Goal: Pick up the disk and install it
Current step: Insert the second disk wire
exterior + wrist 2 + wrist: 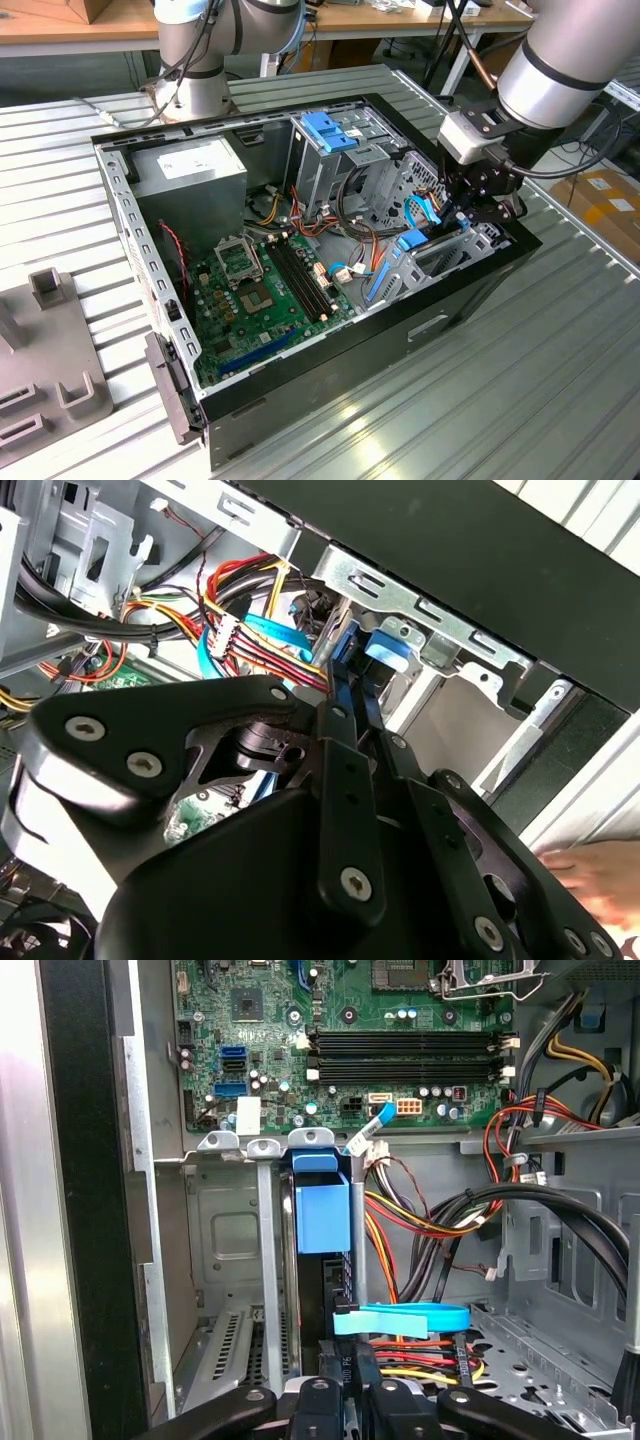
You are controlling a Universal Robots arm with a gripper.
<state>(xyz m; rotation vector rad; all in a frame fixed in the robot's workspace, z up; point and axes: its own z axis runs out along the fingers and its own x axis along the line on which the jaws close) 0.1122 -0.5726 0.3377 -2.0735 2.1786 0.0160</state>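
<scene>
The disk (pixel 322 1215) stands on edge, its blue caddy and dark body partly down inside the metal drive bay (pixel 230 1230) at the case's front corner. In the exterior view the disk's blue end (pixel 412 240) shows in the bay on the exterior view's right. My gripper (pixel 348 1355) is shut at the disk's end, its black fingers close together. In the second wrist view the closed gripper (pixel 350 705) is beside the blue-edged disk (pixel 348 655) just above the bay's metal rail. The gripper (pixel 458 212) hangs over the case's right corner.
A blue data cable (pixel 400 1318) and red, yellow and black wire bundles (pixel 440 1210) lie close beside the bay. The green motherboard (pixel 260 290), power supply (pixel 190 170) and a blue bracket (pixel 328 130) on the upper cage fill the case. A person's hand (pixel 600 870) rests outside it.
</scene>
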